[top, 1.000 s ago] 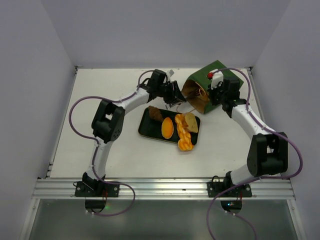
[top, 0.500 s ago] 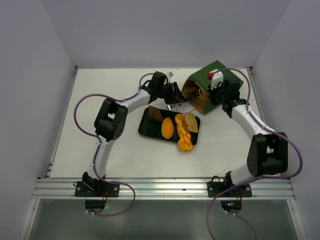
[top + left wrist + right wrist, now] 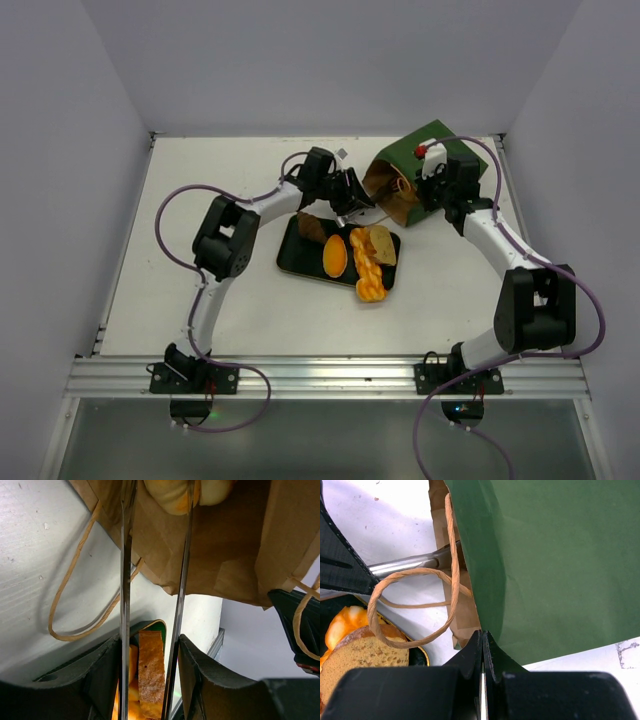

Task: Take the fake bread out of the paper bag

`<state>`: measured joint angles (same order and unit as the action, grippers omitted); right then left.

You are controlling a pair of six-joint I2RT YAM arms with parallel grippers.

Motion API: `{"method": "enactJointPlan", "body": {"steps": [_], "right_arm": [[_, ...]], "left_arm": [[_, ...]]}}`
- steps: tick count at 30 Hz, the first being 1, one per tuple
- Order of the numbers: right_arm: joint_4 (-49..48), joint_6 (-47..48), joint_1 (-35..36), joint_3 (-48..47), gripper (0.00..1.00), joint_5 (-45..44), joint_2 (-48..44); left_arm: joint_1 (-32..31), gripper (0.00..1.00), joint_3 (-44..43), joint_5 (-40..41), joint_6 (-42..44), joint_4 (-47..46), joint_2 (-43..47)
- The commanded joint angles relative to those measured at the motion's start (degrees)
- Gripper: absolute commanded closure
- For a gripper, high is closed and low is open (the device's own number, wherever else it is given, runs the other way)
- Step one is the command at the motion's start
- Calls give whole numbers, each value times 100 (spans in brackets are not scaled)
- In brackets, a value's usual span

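Right gripper (image 3: 482,652) pinched shut on the green paper bag (image 3: 545,555) edge, steadying its mouth; left gripper (image 3: 156,500), fingers narrowly parted, sits at the mouth, by an orange roll (image 3: 167,492) inside, grip unclear; other bread (image 3: 367,262) lies on the tray (image 3: 288,258)

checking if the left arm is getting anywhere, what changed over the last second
The left end effector eased a little to the right, toward the mouth of the paper bag, its elbow following. Nothing was taken hold of or let go. The right end effector stayed pinched on the bag's edge; the bag, the black tray and the fake bread on it did not move.
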<state>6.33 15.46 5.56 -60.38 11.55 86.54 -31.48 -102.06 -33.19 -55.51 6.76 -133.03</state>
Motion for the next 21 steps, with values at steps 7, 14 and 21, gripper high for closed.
{"method": "enactJointPlan", "body": {"steps": [7,14,21], "right_arm": [[-255,0,-20,26,100,146,-182],[-255,9,-11,35,100,146,-182],[-255,9,-11,26,100,146,-182]], "left_arm": [[20,50,-253,-363,-443,-492,-232],[-16,51,-227,-487,-628,-834,-223],[-24,51,-270,-504,-681,-808,-302]]}}
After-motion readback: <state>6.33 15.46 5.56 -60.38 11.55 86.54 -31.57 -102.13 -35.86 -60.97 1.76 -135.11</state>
